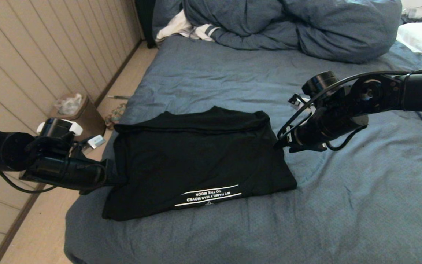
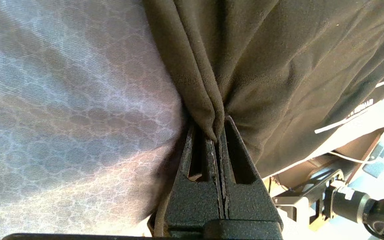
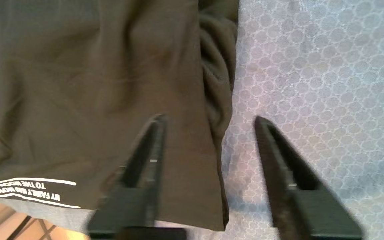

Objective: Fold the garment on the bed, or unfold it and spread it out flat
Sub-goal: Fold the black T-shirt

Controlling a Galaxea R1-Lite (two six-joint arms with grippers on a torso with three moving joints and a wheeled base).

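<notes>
Slate-blue bed [image 1: 343, 190] w/ wrinkled, honeycomb-textured sheet fills your view; panelled wall and beige floor on the left. Your left gripper [image 2: 217, 131] is clenched on a bunched fold at the garment [image 1: 196, 161] edge, near the bed's left side. Your right gripper [image 3: 208, 121] is released, fingers apart astride the opposite edge. Garment lies folded, matte black, white lettering toward you. Puffy duvet [image 1: 299, 25] sits bunched at the far end.

The garment [image 1: 196, 161] lies on the bed [image 1: 343, 205] — duvet [image 1: 291, 25] behind it.
</notes>
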